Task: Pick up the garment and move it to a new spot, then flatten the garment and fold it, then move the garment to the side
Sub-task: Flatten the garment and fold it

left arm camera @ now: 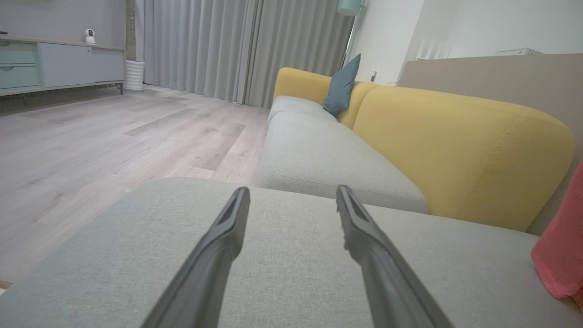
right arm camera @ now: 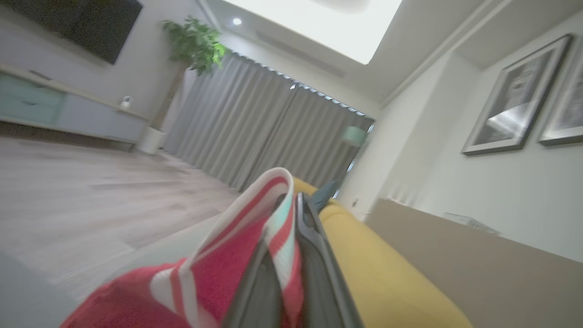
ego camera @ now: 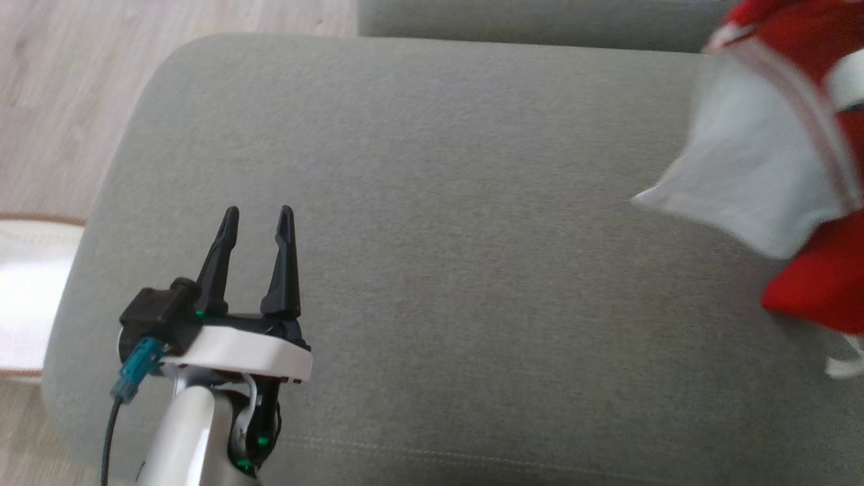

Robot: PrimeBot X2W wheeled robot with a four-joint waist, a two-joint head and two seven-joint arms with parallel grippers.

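Observation:
The garment is red with white panels and striped trim; it hangs at the right edge of the head view, lifted above the grey cushion. In the right wrist view my right gripper is shut on the garment's striped hem, and the cloth drapes down on the left of the fingers. My left gripper hovers over the cushion's left part, open with nothing between its fingers. A red edge of the garment shows at the right of the left wrist view.
The cushion's rounded left edge drops to a wooden floor with a pale rug. A yellow sofa back rises behind the seat. Another grey seat with a blue pillow lies beyond.

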